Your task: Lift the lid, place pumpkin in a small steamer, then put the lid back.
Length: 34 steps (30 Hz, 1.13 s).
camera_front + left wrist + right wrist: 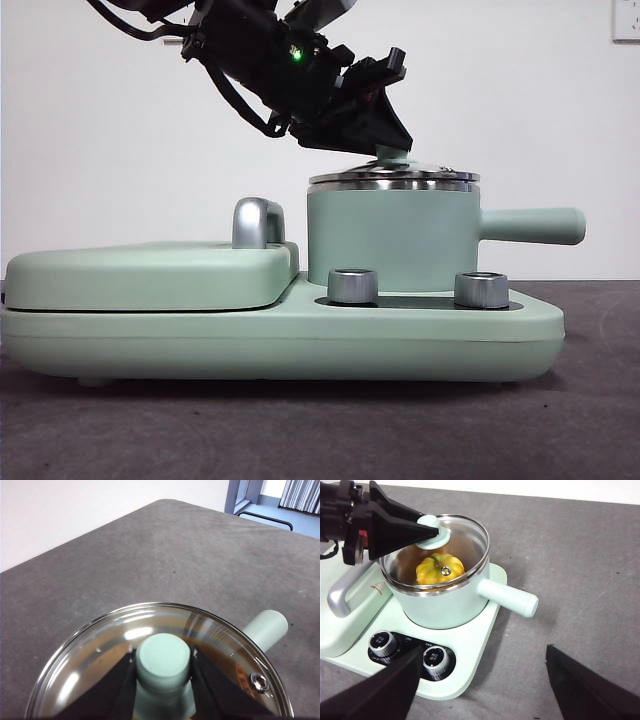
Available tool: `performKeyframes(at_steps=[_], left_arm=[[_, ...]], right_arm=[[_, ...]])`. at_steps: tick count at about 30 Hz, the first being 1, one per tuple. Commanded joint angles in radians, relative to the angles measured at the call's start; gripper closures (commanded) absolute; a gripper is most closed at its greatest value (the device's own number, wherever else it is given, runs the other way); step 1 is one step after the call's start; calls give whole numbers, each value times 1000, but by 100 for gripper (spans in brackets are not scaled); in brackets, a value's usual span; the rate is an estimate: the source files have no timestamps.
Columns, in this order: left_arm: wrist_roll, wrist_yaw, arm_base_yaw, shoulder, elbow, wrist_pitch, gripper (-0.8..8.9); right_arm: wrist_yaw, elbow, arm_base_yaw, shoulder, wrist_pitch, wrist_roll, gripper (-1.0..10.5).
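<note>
The glass lid (400, 179) lies on the rim of the small steamer (390, 240), about level. My left gripper (386, 140) comes down from the upper left and is shut on the lid's mint-green knob (163, 655). In the right wrist view the pumpkin (432, 570) sits inside the steamer (445, 607) and shows through the lid (465, 545), with the left gripper (427, 530) on the knob. My right gripper (484, 650) is open and empty, off to the appliance's front right and apart from the steamer.
The steamer's long handle (530, 225) sticks out to the right. The flat griddle cover (150, 270) with its chrome handle (255, 222) lies left of the steamer. Two metal dials (352, 285) (480, 289) stand on the mint-green base (300, 340). Grey table (580, 570) lies around.
</note>
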Motion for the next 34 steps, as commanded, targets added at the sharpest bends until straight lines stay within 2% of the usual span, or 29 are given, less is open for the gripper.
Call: performKeyframes(at_steps=[1,30,32,34], left_arm=[[-5,-2,-9,-9,37,26,803],[-12,-2,-13,-13,37,-59,803],[-12,-2,-13,-13,37,-64,768],[-12,-2,-13,-13,37,-63,672]], right_arm=[[5,4,9,5,8,10,569],[24,4,9,6,9,10,569],[24,4,9,6,9,10,569],[24,4,9,6,9,10,569]])
